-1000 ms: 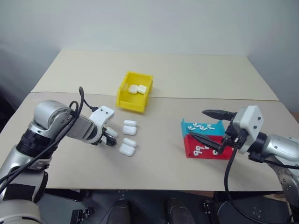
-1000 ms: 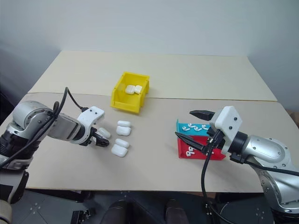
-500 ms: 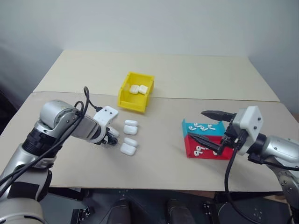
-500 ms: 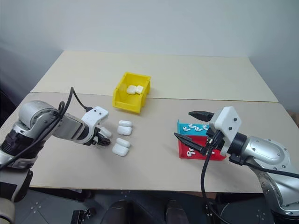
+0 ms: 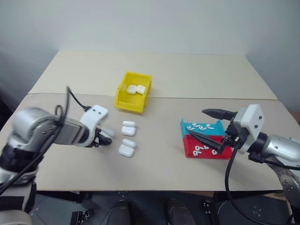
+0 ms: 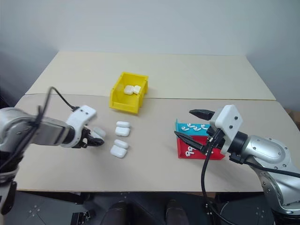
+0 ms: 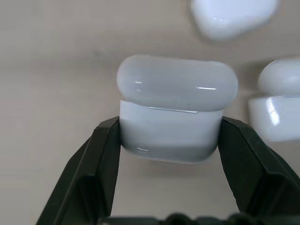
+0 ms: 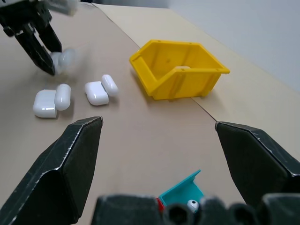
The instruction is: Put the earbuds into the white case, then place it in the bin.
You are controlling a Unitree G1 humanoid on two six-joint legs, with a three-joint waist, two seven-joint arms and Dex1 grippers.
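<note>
While the left pincer (image 7: 168, 187) is clamping a white case (image 7: 171, 122), the right pincer (image 5: 206, 124) is waiting wide beside the earbuds (image 5: 201, 126), bin (image 5: 123, 101) drop pending.

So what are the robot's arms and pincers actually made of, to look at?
Each arm is a run of rounded silver-grey metal segments with black joints. A loose black cable loops along the outside of both. Each wrist ends in a boxy white housing. From it stick two slim, tapering black fingers: the left gripper and the right gripper. I see no markings.
</note>
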